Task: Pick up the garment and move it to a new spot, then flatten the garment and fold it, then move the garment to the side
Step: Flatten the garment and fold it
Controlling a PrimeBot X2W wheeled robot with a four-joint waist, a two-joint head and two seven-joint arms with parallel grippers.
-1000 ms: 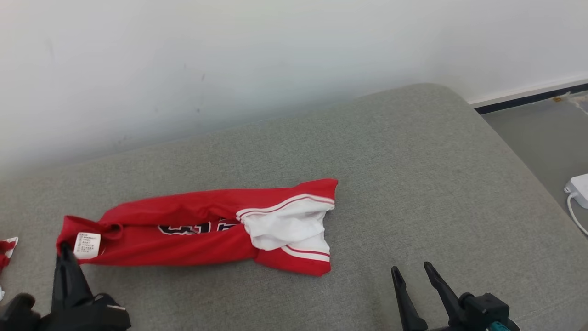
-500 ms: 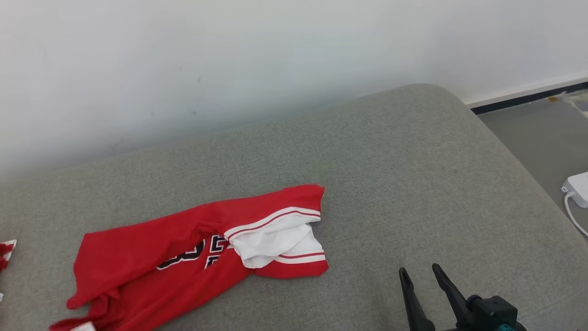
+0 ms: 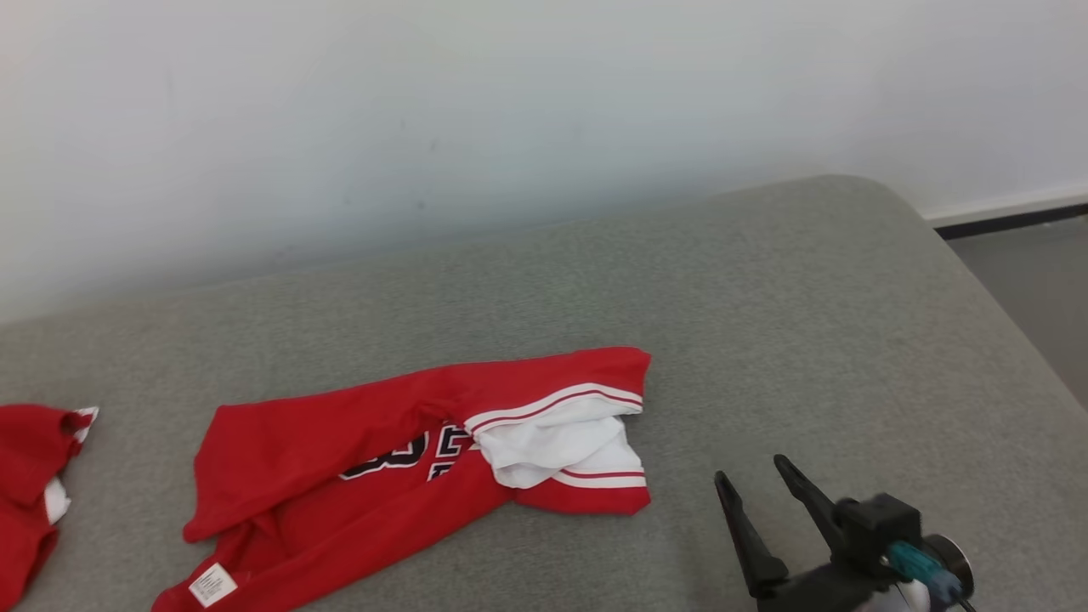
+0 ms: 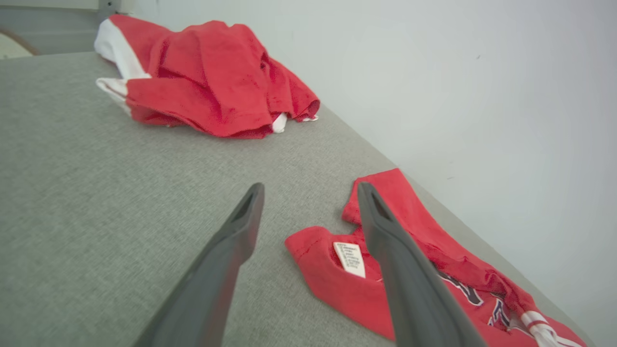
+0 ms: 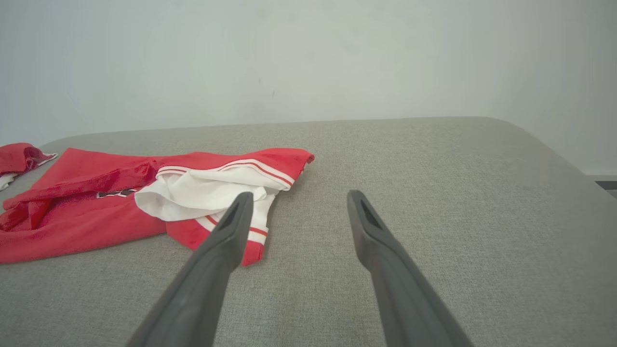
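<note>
Garment (image 3: 297,442), lettering (image 3: 416,450) half-hidden in folds

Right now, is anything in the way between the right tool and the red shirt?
No, nothing visible. Just bare grey cushion lies between the right tool and the red shirt, whose white-trimmed end is nearest the tool.

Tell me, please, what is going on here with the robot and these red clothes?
The robot is working on a red garment, which lies crumpled and unfolded on the grey cushion. Neither gripper holds it: the left gripper is open beside the corner with the white label, and the right gripper is open over bare cushion near the white-lined end. A second red garment lies heaped further to the robot's left.
</note>
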